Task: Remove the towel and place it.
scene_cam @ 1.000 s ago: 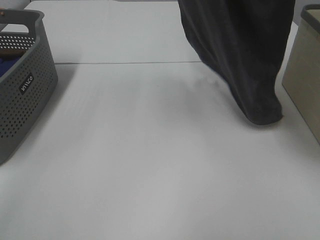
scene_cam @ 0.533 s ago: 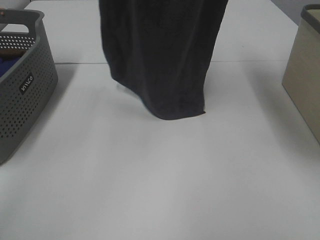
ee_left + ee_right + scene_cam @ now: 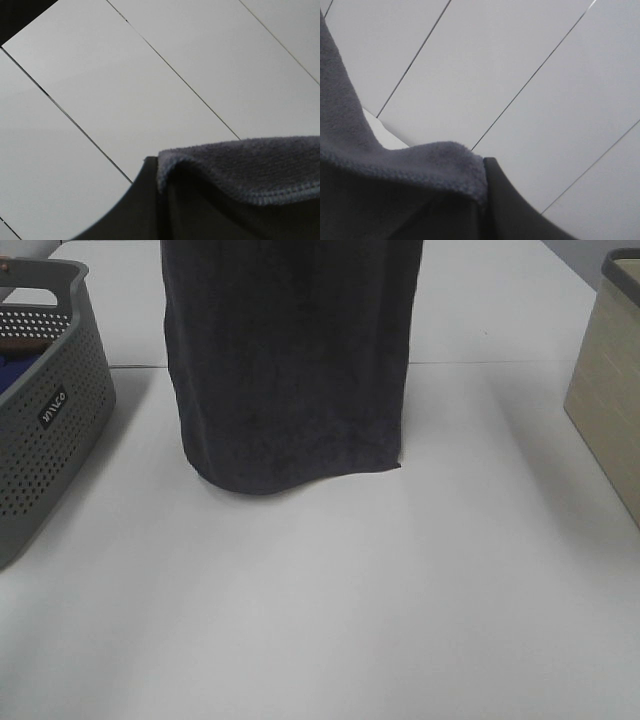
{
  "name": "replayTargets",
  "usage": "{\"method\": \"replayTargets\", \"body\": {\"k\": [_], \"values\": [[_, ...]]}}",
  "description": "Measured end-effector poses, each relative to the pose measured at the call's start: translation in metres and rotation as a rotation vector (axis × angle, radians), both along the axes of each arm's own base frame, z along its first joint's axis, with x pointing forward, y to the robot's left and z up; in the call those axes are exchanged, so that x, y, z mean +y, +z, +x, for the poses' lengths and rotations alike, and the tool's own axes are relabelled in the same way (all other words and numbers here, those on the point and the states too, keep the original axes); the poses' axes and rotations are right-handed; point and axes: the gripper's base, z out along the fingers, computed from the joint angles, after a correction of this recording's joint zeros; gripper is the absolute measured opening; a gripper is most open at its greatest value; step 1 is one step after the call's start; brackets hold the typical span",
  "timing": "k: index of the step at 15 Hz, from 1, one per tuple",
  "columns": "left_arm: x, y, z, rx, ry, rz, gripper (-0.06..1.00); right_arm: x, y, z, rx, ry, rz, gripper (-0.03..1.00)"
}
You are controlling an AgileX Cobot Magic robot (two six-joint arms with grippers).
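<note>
The dark charcoal towel [image 3: 285, 370] hangs spread out flat over the back middle of the white table [image 3: 320, 620]. Its top runs out of the exterior high view, and its lower hem is at or just above the tabletop. Neither gripper shows in that view. In the left wrist view my left gripper [image 3: 159, 167] is shut on a top edge of the towel [image 3: 250, 165]. My right gripper [image 3: 484, 167] pinches another top edge of the towel [image 3: 420, 160] in the right wrist view. Only one dark finger of each shows.
A grey perforated basket [image 3: 50, 420] stands at the left edge with a blue cloth [image 3: 12, 370] inside. A beige bin [image 3: 610, 390] stands at the right edge. A seam crosses the table behind the towel.
The hanging towel has swung from the right side to the middle and left. It has spread from a narrow bunched drape into a wide flat sheet.
</note>
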Motion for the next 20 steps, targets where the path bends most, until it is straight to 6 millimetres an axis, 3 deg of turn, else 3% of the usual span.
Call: {"method": "replayTargets", "body": {"k": [4, 6, 7, 8, 13, 20], "values": [[0.004, -0.032, 0.045, -0.137, -0.076, -0.106, 0.00, -0.018, -0.010, 0.060, -0.070, 0.023, 0.152, 0.01], [0.005, -0.043, 0.069, -0.181, -0.086, -0.163, 0.00, -0.023, -0.012, 0.081, -0.109, 0.053, 0.216, 0.01], [0.008, -0.039, 0.092, -0.256, -0.080, -0.249, 0.00, -0.025, -0.016, 0.102, -0.147, 0.080, 0.278, 0.01], [0.009, -0.041, 0.103, -0.265, -0.068, -0.272, 0.00, -0.025, -0.019, 0.108, -0.148, 0.085, 0.301, 0.01], [0.005, -0.074, 0.128, -0.185, -0.034, -0.277, 0.00, -0.033, -0.032, 0.124, -0.133, 0.074, 0.330, 0.01], [0.006, -0.085, 0.135, -0.053, 0.012, -0.253, 0.00, -0.037, -0.039, 0.126, -0.059, 0.034, 0.378, 0.01]]}}
